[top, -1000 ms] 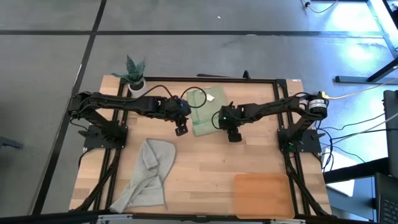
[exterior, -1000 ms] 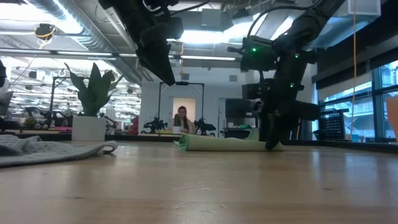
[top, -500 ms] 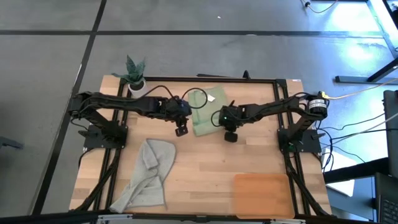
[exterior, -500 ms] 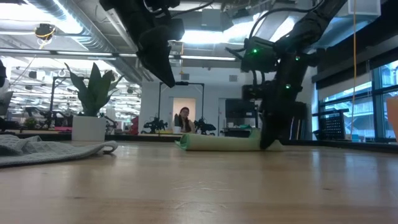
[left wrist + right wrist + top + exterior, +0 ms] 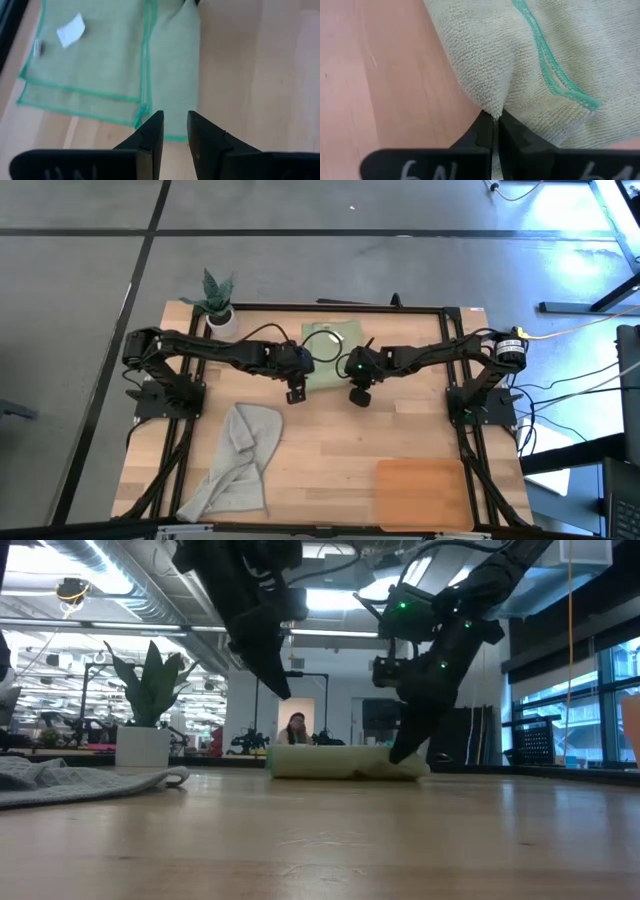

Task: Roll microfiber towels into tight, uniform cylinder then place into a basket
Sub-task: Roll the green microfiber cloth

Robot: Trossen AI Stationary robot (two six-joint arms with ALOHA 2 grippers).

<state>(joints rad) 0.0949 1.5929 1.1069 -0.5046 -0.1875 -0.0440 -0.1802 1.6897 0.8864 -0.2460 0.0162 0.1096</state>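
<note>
1. Change since a second ago: the right tool (image 5: 493, 125) has moved in from beside the green towel (image 5: 330, 352) to its near right corner and clenched there, and the towel has shifted and turned slightly.
2. Left arm has also shifted; the left tool (image 5: 174, 131) now hangs above the towel's near left edge, closer to the right tool than before.
3. Right tool state: fingers pressed together on a pinch of the green towel's folded edge, which puckers up between the tips in the right wrist view.
4. Left tool state: fingers stand a narrow gap apart, grasping nothing, above the hemmed edge in the left wrist view.
5. Green towel lies at the back middle of the tabletop (image 5: 340, 440), between the two tools, its white tag (image 5: 70, 30) facing up.
6. Grey towel (image 5: 238, 462) lies crumpled at the front left, well apart from both tools.
7. Basket (image 5: 421, 494) sits at the front right corner.
8. Count: two towels, one basket, two tools, one potted plant (image 5: 217, 301) at the back left corner.
</note>
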